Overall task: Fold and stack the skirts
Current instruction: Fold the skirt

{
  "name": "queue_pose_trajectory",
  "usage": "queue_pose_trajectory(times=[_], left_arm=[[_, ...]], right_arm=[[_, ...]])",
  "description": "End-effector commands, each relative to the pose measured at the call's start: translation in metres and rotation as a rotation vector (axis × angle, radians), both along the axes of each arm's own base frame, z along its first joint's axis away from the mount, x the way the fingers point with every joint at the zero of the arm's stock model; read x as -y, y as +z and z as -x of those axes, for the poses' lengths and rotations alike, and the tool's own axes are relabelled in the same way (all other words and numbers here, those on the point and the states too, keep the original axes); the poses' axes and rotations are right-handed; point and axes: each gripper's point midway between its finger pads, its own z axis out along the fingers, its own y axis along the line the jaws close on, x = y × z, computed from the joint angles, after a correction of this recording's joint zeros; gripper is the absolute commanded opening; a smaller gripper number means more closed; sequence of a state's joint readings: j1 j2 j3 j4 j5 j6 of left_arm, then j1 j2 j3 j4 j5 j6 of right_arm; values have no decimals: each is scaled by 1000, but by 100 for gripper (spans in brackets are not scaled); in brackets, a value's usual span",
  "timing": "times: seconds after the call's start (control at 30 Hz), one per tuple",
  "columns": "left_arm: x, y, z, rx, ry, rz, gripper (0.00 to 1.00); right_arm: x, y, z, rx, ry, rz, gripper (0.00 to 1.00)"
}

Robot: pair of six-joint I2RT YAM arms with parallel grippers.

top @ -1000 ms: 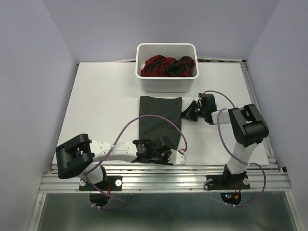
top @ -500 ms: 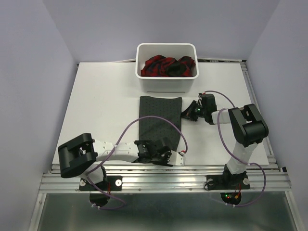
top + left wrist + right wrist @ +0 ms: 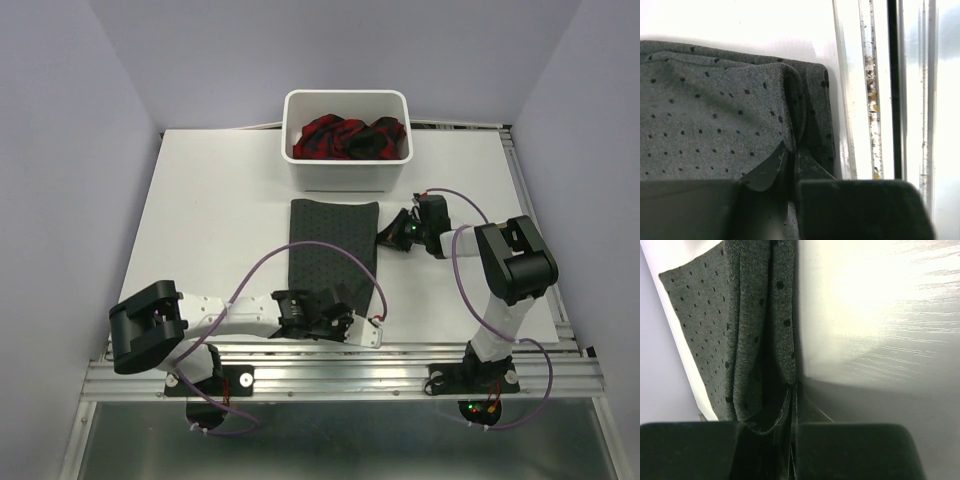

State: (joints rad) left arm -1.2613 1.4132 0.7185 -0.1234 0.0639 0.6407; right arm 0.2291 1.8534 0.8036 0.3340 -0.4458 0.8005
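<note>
1. Overhead: white table (image 3: 220,200), matte, closed in by pale lavender walls (image 3: 100,100) on the left, far and right sides, with a metal rail (image 3: 340,375) along the near edge.
2. At the far middle of the table: white plastic tub (image 3: 347,180), upright, holding the plaid skirt (image 3: 325,138), red and dark navy, bunched loosely inside.
3. Just in front of the tub, close to it: grey skirt (image 3: 333,245), charcoal with fine dark dots, spread flat and running lengthwise toward the near edge.
4. At the grey skirt's near end, toward its right corner: left gripper (image 3: 345,318), its arm laid low along the near edge from a base at lower left, a purple cable (image 3: 262,268) arching above the cloth. From the left wrist: fingers (image 3: 762,172) drawn nearly together, pinching a raised fold of the dotted cloth close to the rail.
5. At the grey skirt's right edge, toward its far end: right gripper (image 3: 392,238), its arm bent at the elbow, reaching leftward and low to the table. From the right wrist: fingers (image 3: 770,420) pressed together on the doubled cloth edge, bare table on the right.
</note>
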Motion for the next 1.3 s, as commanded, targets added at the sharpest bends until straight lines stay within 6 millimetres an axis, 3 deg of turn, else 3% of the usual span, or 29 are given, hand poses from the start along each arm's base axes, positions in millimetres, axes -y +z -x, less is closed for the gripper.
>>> queue_pose_trajectory(times=[0.0, 0.03, 0.27, 0.3, 0.33, 0.37, 0.4, 0.43, 0.5, 0.57, 0.6, 0.63, 0.77, 0.8, 0.83, 0.97, 1.07, 1.17, 1.23, 1.27], left_arm=[[2, 12, 13, -40, -62, 10, 3], [1, 11, 14, -46, -65, 5, 0], [3, 13, 20, -65, -106, 16, 1], [3, 8, 18, -65, -94, 3, 20], [4, 5, 15, -57, -72, -2, 20], [6, 4, 12, -58, -37, -4, 41], [7, 4, 7, -41, -15, -5, 48], [10, 7, 4, -32, -3, 8, 71], [16, 29, -1, -1, 12, 81, 99], [19, 51, -3, 24, 19, 149, 99], [20, 74, -5, 48, 27, 222, 99], [19, 82, -5, 55, 29, 238, 99], [5, 101, -15, 68, 77, 239, 99], [3, 113, -18, 94, 79, 277, 99], [-5, 106, -18, 117, 66, 267, 98], [-18, 108, -14, 152, 64, 354, 98], [-27, 94, -9, 151, 39, 321, 99], [-28, 78, -3, 148, -20, 282, 99], [-22, 69, -2, 126, -4, 281, 99], [-18, 67, -2, 121, -3, 284, 97]], right_arm=[[21, -33, 7, -69, -45, 102, 1], [21, -32, 7, -66, -47, 103, 1], [20, -31, 7, -67, -44, 102, 1], [20, -32, 8, -67, -40, 103, 1], [20, -32, 8, -67, -34, 102, 1], [19, -31, 9, -64, -25, 98, 3], [18, -29, 9, -58, -11, 97, 7], [18, -28, 11, -61, -2, 101, 11], [21, -15, 8, -25, 17, 110, 18], [31, -8, 11, -18, 44, 142, 27], [32, 3, 13, -20, 58, 157, 37], [38, 11, 12, -8, 59, 169, 37], [52, 53, 18, 87, 139, 276, 74], [54, 62, 20, 109, 156, 293, 78], [54, 79, 23, 135, 179, 305, 83], [23, 126, 41, 235, 356, 141, 83], [-7, 138, 52, 246, 451, 49, 78], [-43, 136, 74, 260, 566, -41, 71], [-58, 122, 90, 245, 628, -49, 67], [-75, 117, 106, 253, 700, -49, 62]])
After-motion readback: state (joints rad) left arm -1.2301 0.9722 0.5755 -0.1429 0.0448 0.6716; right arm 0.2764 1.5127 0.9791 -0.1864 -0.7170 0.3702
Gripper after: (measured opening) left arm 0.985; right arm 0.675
